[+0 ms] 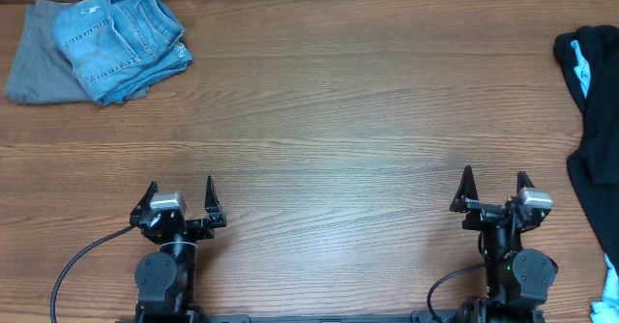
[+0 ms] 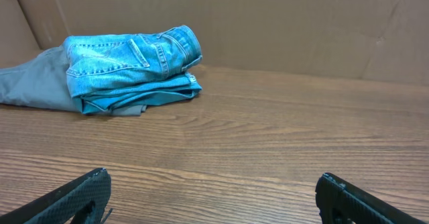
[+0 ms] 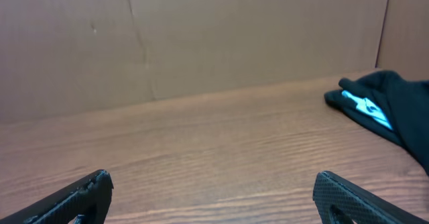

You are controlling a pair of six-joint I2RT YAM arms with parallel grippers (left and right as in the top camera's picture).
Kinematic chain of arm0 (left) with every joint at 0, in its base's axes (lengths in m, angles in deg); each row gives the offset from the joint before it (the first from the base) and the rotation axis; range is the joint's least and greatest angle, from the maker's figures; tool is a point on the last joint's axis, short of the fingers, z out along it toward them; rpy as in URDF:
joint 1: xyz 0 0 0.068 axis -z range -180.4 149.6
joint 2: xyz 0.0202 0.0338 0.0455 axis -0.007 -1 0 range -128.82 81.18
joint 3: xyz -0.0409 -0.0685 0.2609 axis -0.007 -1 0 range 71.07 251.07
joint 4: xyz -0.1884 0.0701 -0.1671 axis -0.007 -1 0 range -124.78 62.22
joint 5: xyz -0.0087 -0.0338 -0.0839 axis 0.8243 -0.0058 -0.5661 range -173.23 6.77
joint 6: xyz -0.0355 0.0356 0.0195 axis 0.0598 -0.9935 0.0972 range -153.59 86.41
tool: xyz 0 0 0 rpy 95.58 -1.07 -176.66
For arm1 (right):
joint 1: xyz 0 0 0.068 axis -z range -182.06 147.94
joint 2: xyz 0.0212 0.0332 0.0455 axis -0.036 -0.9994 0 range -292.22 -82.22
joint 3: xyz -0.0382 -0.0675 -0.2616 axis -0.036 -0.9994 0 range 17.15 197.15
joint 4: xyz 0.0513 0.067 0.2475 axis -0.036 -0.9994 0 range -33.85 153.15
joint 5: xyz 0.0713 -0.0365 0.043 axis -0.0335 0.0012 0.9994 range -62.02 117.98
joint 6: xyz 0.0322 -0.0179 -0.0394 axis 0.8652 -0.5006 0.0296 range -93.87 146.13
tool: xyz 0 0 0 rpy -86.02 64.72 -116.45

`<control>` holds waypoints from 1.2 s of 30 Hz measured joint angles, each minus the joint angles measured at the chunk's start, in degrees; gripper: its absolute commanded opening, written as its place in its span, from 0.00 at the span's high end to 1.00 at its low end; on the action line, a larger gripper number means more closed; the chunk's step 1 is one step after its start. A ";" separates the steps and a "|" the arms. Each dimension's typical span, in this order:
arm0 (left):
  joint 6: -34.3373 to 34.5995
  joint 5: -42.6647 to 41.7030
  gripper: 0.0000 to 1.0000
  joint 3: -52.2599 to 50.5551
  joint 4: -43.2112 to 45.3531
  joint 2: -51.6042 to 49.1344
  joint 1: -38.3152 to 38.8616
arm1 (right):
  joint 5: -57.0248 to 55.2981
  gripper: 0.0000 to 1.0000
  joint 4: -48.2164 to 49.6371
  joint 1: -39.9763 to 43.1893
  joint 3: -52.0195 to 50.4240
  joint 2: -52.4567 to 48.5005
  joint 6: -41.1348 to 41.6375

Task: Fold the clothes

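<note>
I'm looking straight down overhead, wrist views skimming low toward the wall, left sharing jeans, right sharing clothes.

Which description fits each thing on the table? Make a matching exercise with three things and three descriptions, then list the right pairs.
Things:
1. black garment
2. denim jeans
3. grey cloth

Descriptions:
A. far left, partly under another garment
B. far left, folded, lying on top
C. right edge of the table, crumpled, not folded

Pairs: 1-C; 2-B; 3-A
</note>
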 measured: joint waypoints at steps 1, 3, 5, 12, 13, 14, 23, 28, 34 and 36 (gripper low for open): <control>0.00 0.00 0.00 0.00 0.00 0.00 0.00 | 0.39 0.00 0.70 0.00 0.00 0.00 0.17; -0.02 0.00 0.00 0.00 0.00 0.00 0.00 | 2.10 0.00 1.66 0.00 0.00 0.00 1.31; 0.00 -0.02 0.00 0.00 0.00 0.00 0.00 | 7.30 0.00 1.68 0.00 0.00 0.00 4.85; 0.00 -0.02 0.00 0.00 0.00 0.00 0.00 | 29.24 0.00 1.90 0.00 0.00 0.00 20.81; 0.00 -0.02 0.00 0.00 0.00 0.00 0.00 | 30.75 0.00 1.53 0.00 0.00 -0.02 22.01; -0.02 -0.02 0.00 0.00 0.00 0.00 0.00 | 33.05 0.00 1.40 0.02 0.00 -0.07 24.09; -0.02 -0.04 0.00 0.00 0.00 -0.11 0.00 | 41.79 0.00 19.67 0.07 2.36 -0.26 35.50; -0.02 -0.02 0.00 0.00 0.00 -0.15 0.00 | 38.60 0.00 8.59 1.60 13.38 -4.68 32.00; -0.02 -0.04 0.00 0.00 0.02 -0.15 0.00 | 31.61 0.00 -8.76 4.20 35.41 -23.87 21.31; -0.02 -0.07 0.00 0.00 -0.02 -0.17 0.00 | 28.26 0.00 -14.56 5.03 43.30 -32.76 17.70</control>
